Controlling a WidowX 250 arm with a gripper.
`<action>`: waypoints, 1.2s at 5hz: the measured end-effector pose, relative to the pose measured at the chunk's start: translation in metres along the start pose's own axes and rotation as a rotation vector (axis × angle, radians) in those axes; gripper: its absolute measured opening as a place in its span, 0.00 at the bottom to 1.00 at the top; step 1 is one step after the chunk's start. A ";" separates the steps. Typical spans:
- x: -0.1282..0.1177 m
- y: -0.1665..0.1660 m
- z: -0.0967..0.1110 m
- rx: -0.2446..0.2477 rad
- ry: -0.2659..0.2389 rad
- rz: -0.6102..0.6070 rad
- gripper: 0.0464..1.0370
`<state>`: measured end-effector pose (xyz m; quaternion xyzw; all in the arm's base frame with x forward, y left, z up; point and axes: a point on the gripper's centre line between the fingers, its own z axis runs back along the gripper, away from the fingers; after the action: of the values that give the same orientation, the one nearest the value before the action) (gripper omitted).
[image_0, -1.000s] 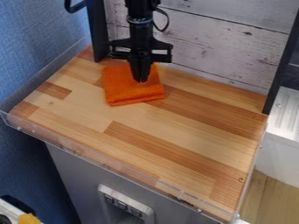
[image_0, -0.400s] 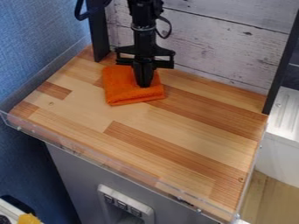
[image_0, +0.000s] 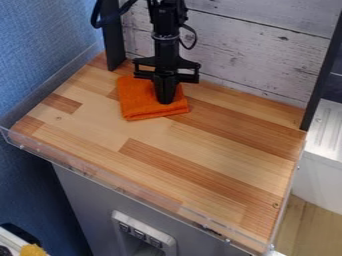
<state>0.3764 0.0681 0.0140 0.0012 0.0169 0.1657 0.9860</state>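
Observation:
My black gripper (image_0: 165, 102) hangs pointing down over the right half of a folded orange cloth (image_0: 135, 104). Its tips are at or just above the cloth's surface; I cannot tell whether they touch. The cloth lies flat, roughly square, on the wooden tabletop (image_0: 180, 145) toward the back left. Part of the cloth behind the gripper is hidden.
A whitewashed plank wall (image_0: 250, 50) rises behind, with black posts (image_0: 323, 75) at both back corners. A clear plastic rim (image_0: 127, 188) runs along the front edge. Blue wall stands at the left, a white ribbed surface (image_0: 326, 132) at the right.
My gripper has come down and slightly toward the front right over the cloth. The cloth has kept its place and shape.

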 end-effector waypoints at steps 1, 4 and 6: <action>-0.001 0.000 -0.001 -0.007 -0.002 -0.022 0.01; -0.033 -0.001 -0.002 -0.033 -0.018 -0.187 0.01; -0.050 -0.002 0.020 -0.027 -0.039 -0.272 0.19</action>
<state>0.3304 0.0495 0.0357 -0.0109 -0.0046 0.0307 0.9995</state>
